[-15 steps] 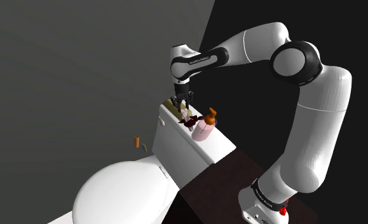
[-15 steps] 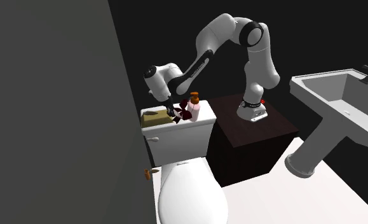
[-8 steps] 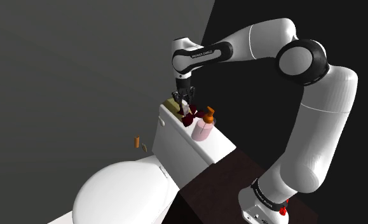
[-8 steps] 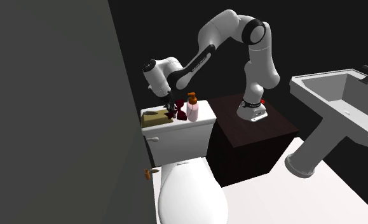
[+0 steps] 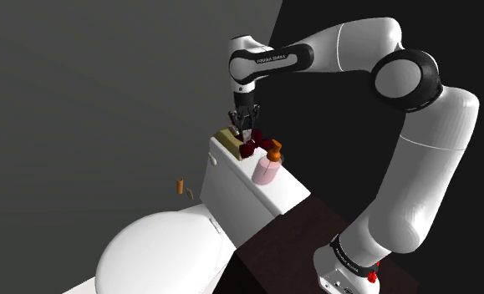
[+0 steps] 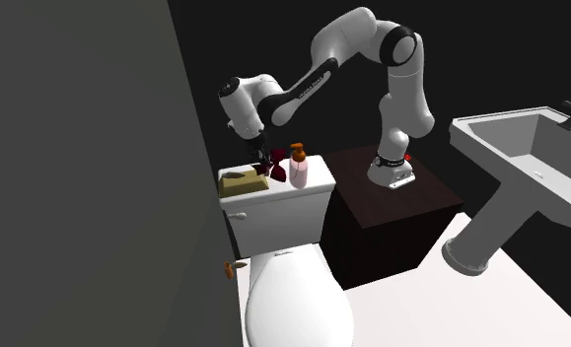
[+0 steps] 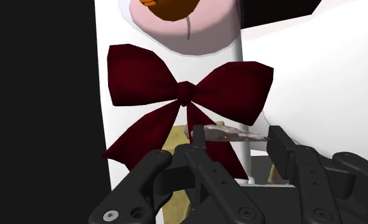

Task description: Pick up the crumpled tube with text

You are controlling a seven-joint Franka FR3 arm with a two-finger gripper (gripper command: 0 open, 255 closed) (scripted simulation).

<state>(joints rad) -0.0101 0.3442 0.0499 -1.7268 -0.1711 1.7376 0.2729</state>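
I see the gripper (image 5: pixel 242 127) hanging above the toilet tank (image 5: pixel 231 179), its fingers pinching the crumpled tube (image 7: pixel 230 132) clear of the lid. In the wrist view the tube's long axis runs straight across the gap, finger to finger, with its thin flattened end toward one finger. In the shoulder view the dark red bow (image 5: pixel 250 149) is at six o'clock below the gripper, and the pink bottle (image 5: pixel 267 169) at four o'clock.

Over the toilet tank (image 5: pixel 231 188), by the shoulder view, the bow (image 5: pixel 249 150) hangs midway, the box (image 5: pixel 227 137) at its ten o'clock, the pump bottle (image 5: pixel 267 169) at its four. Above the bow hangs the end effector (image 5: pixel 244 131), the crumpled tube (image 7: pixel 230 133) clasped in it.
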